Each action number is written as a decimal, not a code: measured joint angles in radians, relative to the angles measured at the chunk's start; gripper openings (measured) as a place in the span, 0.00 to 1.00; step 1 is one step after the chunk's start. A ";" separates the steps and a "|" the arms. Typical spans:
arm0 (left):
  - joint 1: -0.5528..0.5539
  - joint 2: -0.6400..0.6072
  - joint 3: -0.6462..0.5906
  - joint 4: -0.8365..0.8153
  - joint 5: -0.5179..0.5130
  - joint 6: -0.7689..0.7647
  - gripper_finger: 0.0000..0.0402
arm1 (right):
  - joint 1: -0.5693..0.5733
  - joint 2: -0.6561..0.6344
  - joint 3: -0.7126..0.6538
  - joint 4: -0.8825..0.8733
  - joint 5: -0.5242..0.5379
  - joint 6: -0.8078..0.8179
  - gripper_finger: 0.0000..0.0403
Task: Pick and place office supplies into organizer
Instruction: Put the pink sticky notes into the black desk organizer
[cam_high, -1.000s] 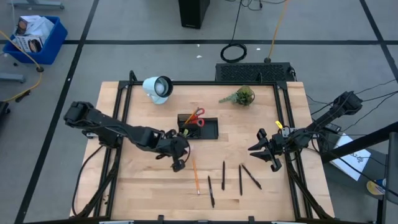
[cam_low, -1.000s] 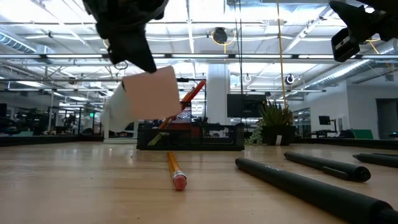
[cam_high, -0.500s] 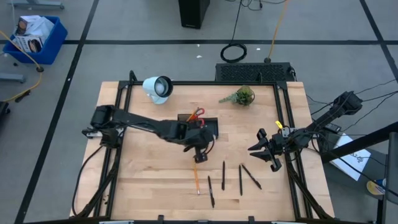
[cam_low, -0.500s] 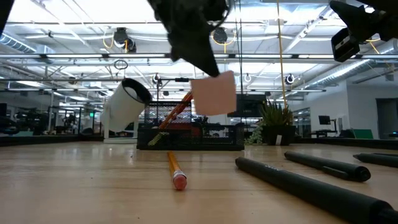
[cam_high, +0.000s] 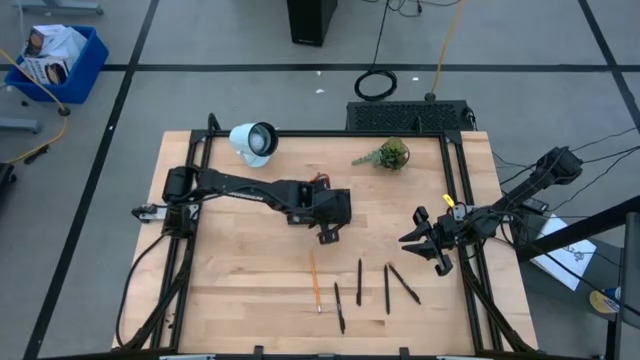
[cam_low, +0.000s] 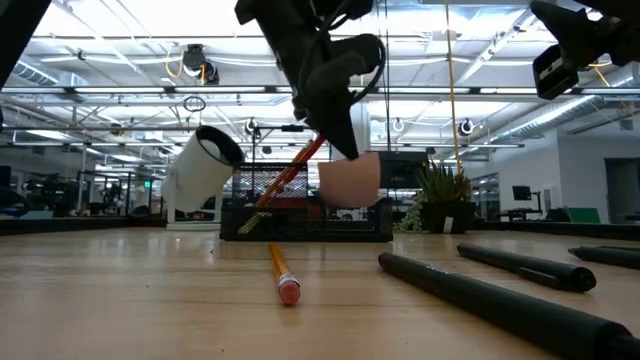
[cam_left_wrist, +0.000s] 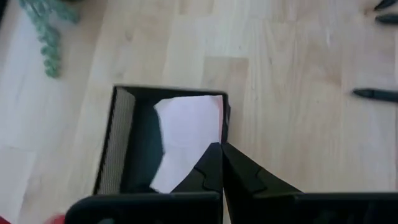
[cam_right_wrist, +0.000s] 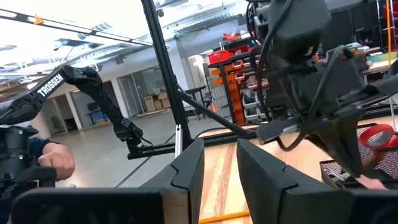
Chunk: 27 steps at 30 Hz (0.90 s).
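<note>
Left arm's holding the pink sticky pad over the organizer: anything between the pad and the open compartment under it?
Nothing visible. The left gripper holds the sticky pad directly above the organizer's open compartment; the scissors stand in the other section.

Organizer (cam_high: 335, 205) mostly hidden under the left gripper (cam_high: 328, 222) mid-frame, sticky-note pad (cam_left_wrist: 186, 140) partly covered by dark fingers, scissors (cam_right_wrist: 380, 134) cut off at bottom-left corner

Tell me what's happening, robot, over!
Left gripper fingers shut on pink pad, over the organizer. Right gripper open, waiting at table's right edge. Nothing blocking.
</note>
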 joint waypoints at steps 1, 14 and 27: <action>0.004 0.000 0.000 0.009 -0.003 0.013 0.00 | 0.000 0.000 0.000 0.000 0.000 0.000 0.22; 0.051 0.076 0.000 0.032 -0.086 0.055 0.00 | 0.000 0.000 0.000 0.000 0.000 0.000 0.22; 0.026 0.096 -0.001 0.038 -0.093 0.005 0.08 | 0.000 0.001 0.000 -0.005 0.000 0.000 0.22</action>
